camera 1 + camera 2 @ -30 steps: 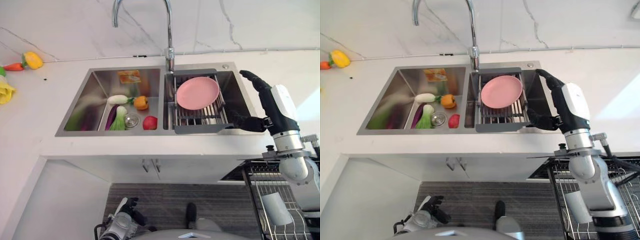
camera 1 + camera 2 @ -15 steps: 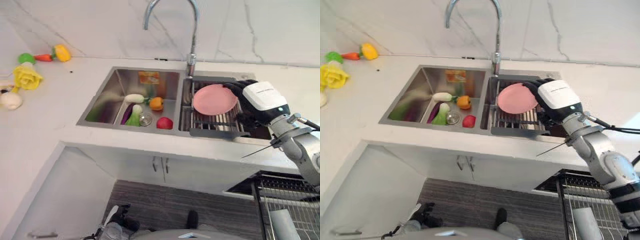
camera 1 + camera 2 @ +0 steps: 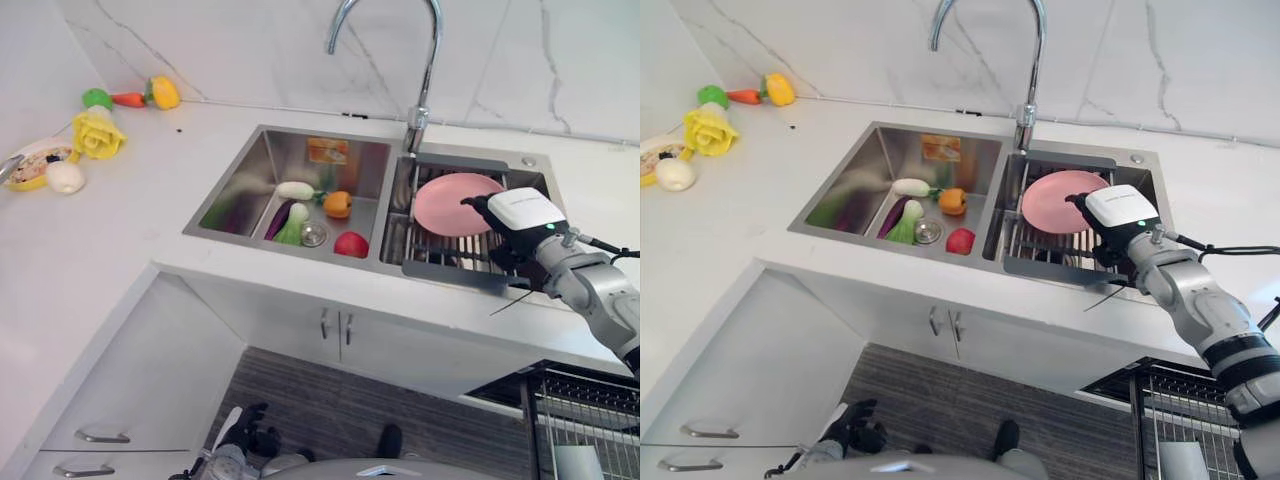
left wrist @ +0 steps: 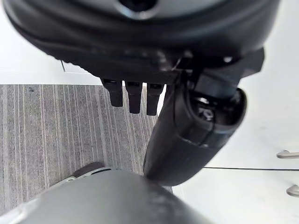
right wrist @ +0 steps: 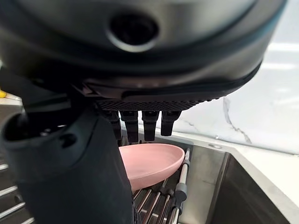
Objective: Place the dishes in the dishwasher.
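The pink plate (image 3: 455, 203) lies tilted on the drying rack (image 3: 440, 250) in the right half of the sink (image 3: 250, 175), so its raised edge is easy to reach. The right hand (image 3: 520, 215) is at that edge, by the side away from the faucet (image 3: 420, 120). In its wrist view the fingers (image 5: 140, 126) are straight and wide above the plate, holding nothing. The left hand (image 4: 135, 100) hangs low over the floor, fingers relaxed. Vegetables lie in the other basin.
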